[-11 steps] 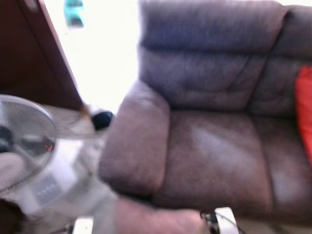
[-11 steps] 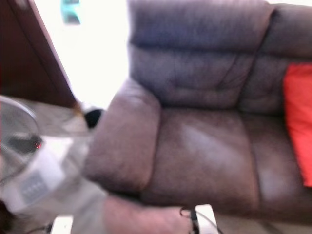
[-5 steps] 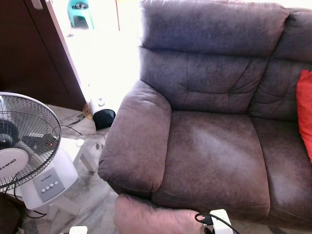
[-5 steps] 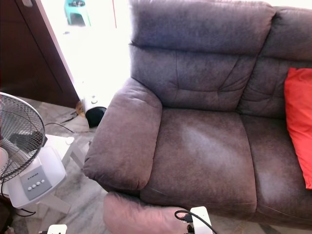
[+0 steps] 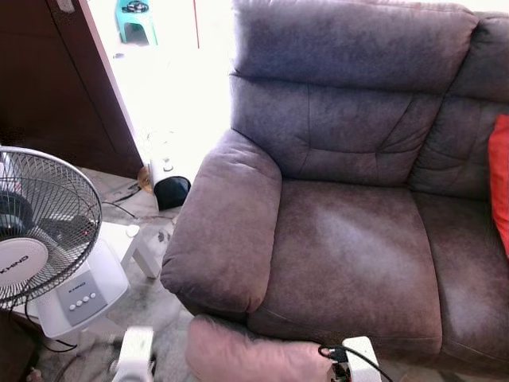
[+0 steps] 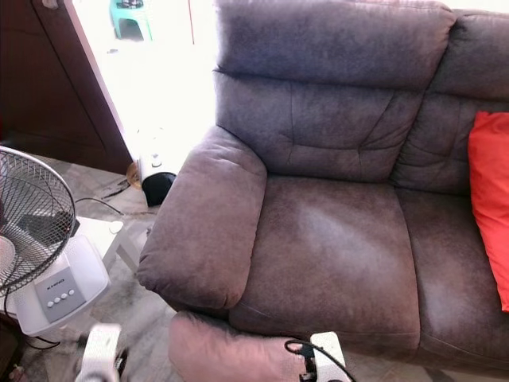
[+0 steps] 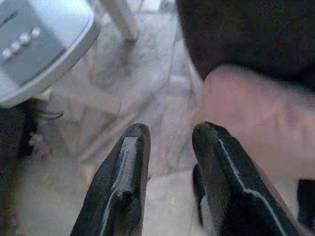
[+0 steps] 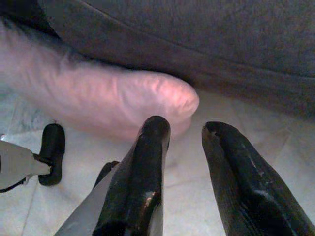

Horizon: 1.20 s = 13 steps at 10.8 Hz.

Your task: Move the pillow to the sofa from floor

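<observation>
The big brown sofa [image 5: 350, 239] is right in front of you, and its seat is bare, with a red cushion [image 6: 489, 199] at the far right. The pink pillow [image 5: 254, 354] lies on the floor [image 5: 151, 306], pushed up against the sofa's front, just under the left armrest [image 5: 227, 231]. Its long side runs along the sofa front.

Both arms are low, one at each end of the pillow. Your right gripper [image 8: 184, 162] has its fingers apart and holds nothing; the pillow's round end is just past its tips. Your left gripper [image 7: 170, 167] is also parted and holds nothing, and the pillow sits off to one side of it. The right one looks nearer, though the blur makes that hard to be sure of.

A white fan [image 5: 48, 239] stands close on your left. A black cable [image 6: 306, 350] curls by your right wrist, so watch it
</observation>
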Motion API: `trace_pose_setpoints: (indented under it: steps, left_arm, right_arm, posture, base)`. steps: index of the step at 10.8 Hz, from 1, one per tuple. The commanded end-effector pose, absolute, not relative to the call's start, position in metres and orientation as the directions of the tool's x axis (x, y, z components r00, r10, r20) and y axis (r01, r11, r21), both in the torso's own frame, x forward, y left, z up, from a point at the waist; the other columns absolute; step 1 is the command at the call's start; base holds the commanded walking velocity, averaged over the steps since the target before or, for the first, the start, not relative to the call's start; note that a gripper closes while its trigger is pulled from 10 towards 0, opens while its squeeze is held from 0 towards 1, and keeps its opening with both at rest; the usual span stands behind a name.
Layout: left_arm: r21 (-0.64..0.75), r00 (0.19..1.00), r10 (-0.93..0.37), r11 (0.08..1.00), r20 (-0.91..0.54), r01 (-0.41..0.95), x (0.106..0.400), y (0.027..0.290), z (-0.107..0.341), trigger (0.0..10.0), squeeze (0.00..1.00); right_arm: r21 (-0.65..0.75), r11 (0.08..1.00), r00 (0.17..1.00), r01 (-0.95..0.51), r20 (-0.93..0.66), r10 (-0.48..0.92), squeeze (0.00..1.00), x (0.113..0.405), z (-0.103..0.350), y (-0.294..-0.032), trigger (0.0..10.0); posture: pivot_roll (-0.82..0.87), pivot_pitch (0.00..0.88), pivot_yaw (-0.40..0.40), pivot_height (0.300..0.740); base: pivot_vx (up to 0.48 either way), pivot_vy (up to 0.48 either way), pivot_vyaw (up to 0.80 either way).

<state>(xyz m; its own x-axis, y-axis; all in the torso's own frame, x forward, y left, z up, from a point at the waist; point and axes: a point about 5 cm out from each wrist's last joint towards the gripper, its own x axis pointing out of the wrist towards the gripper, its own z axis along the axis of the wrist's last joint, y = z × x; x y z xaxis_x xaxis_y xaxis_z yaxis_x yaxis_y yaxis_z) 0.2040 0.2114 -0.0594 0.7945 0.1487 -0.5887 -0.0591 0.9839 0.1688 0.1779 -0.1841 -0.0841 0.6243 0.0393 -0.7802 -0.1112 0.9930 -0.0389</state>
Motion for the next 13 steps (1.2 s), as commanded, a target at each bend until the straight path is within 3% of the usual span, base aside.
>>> trace_pose_setpoints:
  steps: [1, 2, 8, 13]
  left_arm:
    - [0.134, 0.769, 0.121, 0.99, -0.628, -0.047, 0.199, 0.207, -0.065, 10.0, 0.0]
    - [0.093, 0.746, 0.112, 0.993, -0.657, -0.067, 0.198, 0.205, -0.067, 10.0, 0.03]
    - [0.045, 0.727, 0.225, 0.965, -0.649, -0.259, 0.192, 0.219, -0.068, 10.0, 0.0]
    - [0.046, 0.74, 0.224, 0.966, -0.634, -0.253, 0.19, 0.221, -0.067, 10.0, 0.0]
  right_arm:
    - [-0.005, 0.997, 0.655, -0.082, -0.754, 0.05, 0.0, 0.191, -0.079, -0.174, 10.0]
    - [-0.023, 0.994, 0.671, -0.109, -0.74, 0.057, 0.0, 0.203, -0.074, -0.167, 10.0]
    - [-0.046, 0.999, 0.624, -0.01, -0.781, -0.03, 0.0, 0.191, -0.079, -0.189, 10.0]
    - [-0.074, 0.997, 0.563, 0.007, -0.824, -0.065, 0.0, 0.171, -0.088, -0.197, 10.0]
  posture:
    - [0.16, 0.142, -0.022, 0.74]
    - [0.16, 0.151, -0.025, 0.74]
    - [0.15, 0.16, -0.023, 0.74]
    - [0.15, 0.144, -0.021, 0.74]
  base:
    - [0.0, 0.0, 0.0]
    - [0.0, 0.0, 0.0]
    - [0.0, 0.0, 0.0]
    - [0.0, 0.0, 0.0]
